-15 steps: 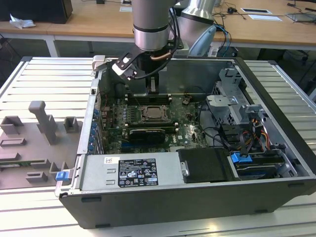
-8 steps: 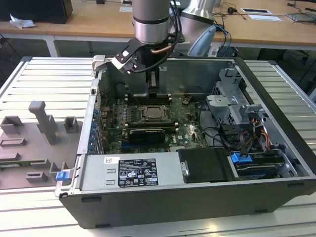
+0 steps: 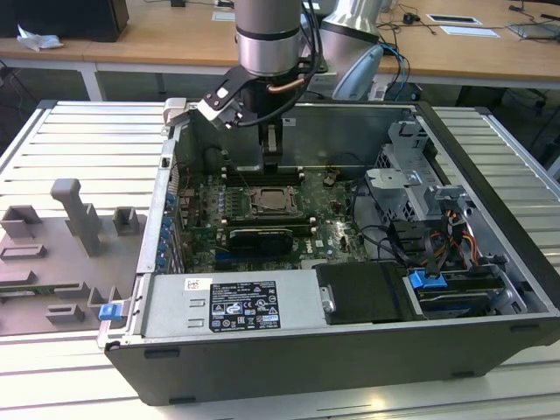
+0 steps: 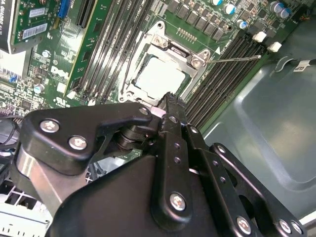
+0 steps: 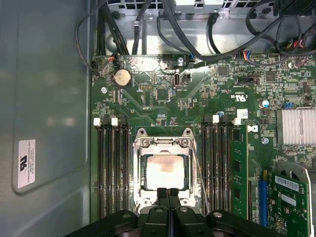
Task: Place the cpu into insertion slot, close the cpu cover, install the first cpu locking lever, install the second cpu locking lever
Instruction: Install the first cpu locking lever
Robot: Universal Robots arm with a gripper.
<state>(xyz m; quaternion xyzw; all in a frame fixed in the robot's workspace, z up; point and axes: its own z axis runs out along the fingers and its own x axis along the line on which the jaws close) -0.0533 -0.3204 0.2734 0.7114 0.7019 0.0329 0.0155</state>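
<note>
Black fingertips of the gripper [image 5: 168,193] were pressed together, pinching nothing visible, above one edge of the cpu cover [image 5: 163,144]. Under its window the cpu [image 5: 164,170] lay flat in the insertion slot [image 5: 138,201], metal top facing up. Being square, it had no long axis, and its edges ran parallel to the memory slots [image 5: 111,168]. A thin lever rod [image 4: 236,59] looked unlatched; a glancing push might have let it spring back or scrape the board.
</note>
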